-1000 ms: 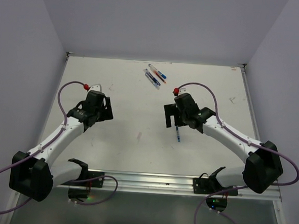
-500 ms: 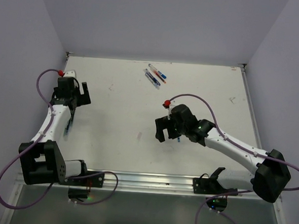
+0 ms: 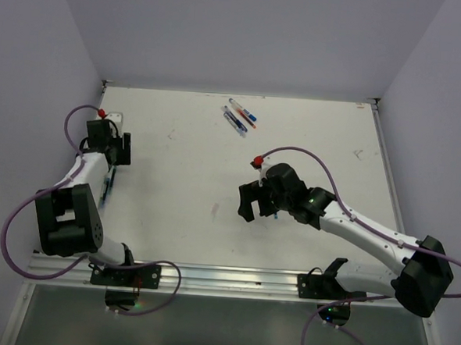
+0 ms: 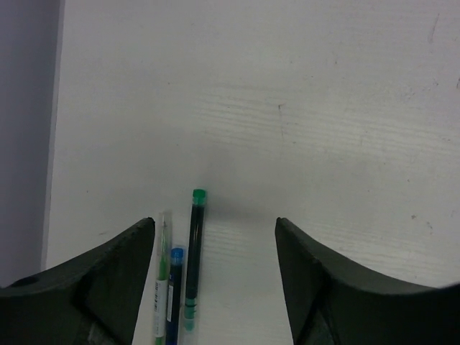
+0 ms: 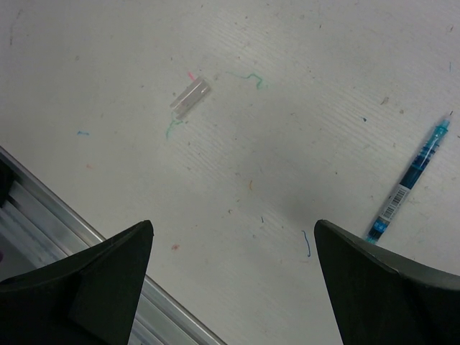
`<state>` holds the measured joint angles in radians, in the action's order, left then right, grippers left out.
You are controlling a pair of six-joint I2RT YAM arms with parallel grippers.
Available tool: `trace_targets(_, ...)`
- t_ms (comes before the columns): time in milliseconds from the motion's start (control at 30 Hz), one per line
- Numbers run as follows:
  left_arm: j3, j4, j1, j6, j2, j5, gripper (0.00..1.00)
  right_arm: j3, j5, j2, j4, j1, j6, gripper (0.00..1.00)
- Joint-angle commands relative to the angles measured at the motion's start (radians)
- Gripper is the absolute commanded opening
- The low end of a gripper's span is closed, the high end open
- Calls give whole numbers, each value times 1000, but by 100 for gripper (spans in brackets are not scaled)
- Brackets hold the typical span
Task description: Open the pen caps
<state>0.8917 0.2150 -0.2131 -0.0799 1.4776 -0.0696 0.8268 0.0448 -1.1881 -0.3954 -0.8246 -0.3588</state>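
Hanging low over the left edge of the bench [image 3: 172, 231], the left gripper [image 4: 213, 224] points down with its jaws spread wide and nothing held. Three pens lie side by side on the bench between its fingers [image 4: 108, 280], running along that edge. A pale green pen [image 4: 162, 287] is nearest the edge, a blue-topped pen [image 4: 175, 298] touches it, and a dark pen [image 4: 194, 251] with a green end lies just beside that. Whether those coloured ends are caps in place I cannot tell from this angle.

Toward the middle of the bench, nearer the front edge than the far one, lies a short clear tube [image 5: 190, 97] with a touch of red at one end. It looks like a loose cap and lies apart from every pen.

Close to the far edge, about midway along it, a small cluster of pens [image 3: 238, 117] with blue and red ends lies at a slant, touching or nearly so.

Right of centre, the right gripper [image 5: 233, 228] hovers above the bench, its jaws even wider and empty. A blue pen [image 5: 407, 183] lies slanted on the bench just beside one finger [image 5: 374, 287], well apart from the clear tube.
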Motion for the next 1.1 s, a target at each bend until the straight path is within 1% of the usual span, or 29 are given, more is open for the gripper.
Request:
trace_targets(0, -11, -65, -57, -90, -4, 59, 68, -5, 9, 19, 21, -7, -2, 99)
trace_targets(33, -8, -60, -75, -110, 18, 120, 67, -5, 7, 19, 23, -8, 0, 99)
trace_targets(67, 3, -52, -100, -125, 30, 140, 66, -6, 6, 18, 23, -8, 0, 99)
trace_targets(167, -3, -49, -108, -165, 64, 180, 70, -8, -6, 13, 21, -8, 1, 99)
trace_targets(233, -14, -81, -115, -164, 70, 238, 70, -9, -10, 16, 20, -8, 0, 99)
trace_targets(333, 4, -63, -115, -159, 118, 251, 69, -8, -7, 9, 21, -8, 0, 99)
trace_targets(367, 16, -59, -115, -165, 130, 249, 66, -9, -6, 7, 21, -8, 1, 99)
trace_targets(433, 15, -63, -117, -172, 141, 246, 65, -9, -10, 5, 23, -8, 1, 99)
trace_targets(500, 9, -65, -117, -167, 139, 231, 60, -8, -16, 2, 20, -8, 0, 99)
trace_targets(567, 0, -72, -115, -167, 138, 222, 59, -6, -16, 1, 18, -10, 1, 99)
trace_targets(733, 3, -58, -117, -167, 153, 203, 53, -11, -13, 1, 26, -8, 0, 99)
trace_targets(1067, 10, -45, -123, -170, 190, 217, 48, -15, -19, 21, 20, -8, 0, 99)
